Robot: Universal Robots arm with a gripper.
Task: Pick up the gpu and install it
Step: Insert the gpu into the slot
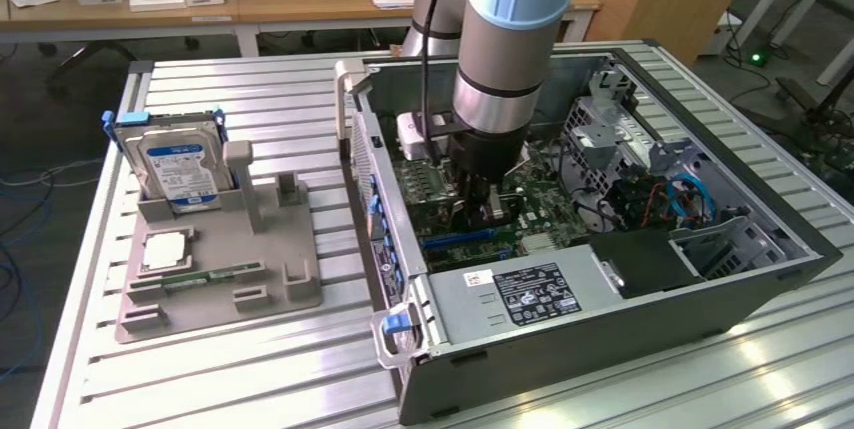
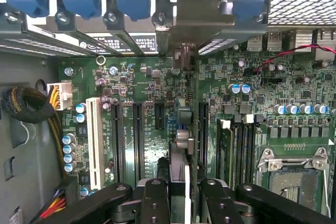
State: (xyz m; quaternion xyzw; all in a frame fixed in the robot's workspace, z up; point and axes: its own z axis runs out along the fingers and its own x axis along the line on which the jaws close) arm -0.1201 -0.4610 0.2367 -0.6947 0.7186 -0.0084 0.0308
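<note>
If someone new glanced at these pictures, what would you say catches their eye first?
The robot arm plunging into the open computer case, its end effector clamped on the gpu, held edge-on over the motherboard. Next, the blue-labelled hard drive upright in the grey holder, at the exterior view's left.

Robotics lab: aluminium workbench [image 1: 240, 369], open PC case [image 1: 601, 339]

Bench items beside the open computer case [image 1: 747, 284]
1 hard drive [image 1: 180, 171] stands upright in the grey holder tray [image 1: 267, 294]; a memory stick [image 1: 214, 276] lies flat there.
</note>
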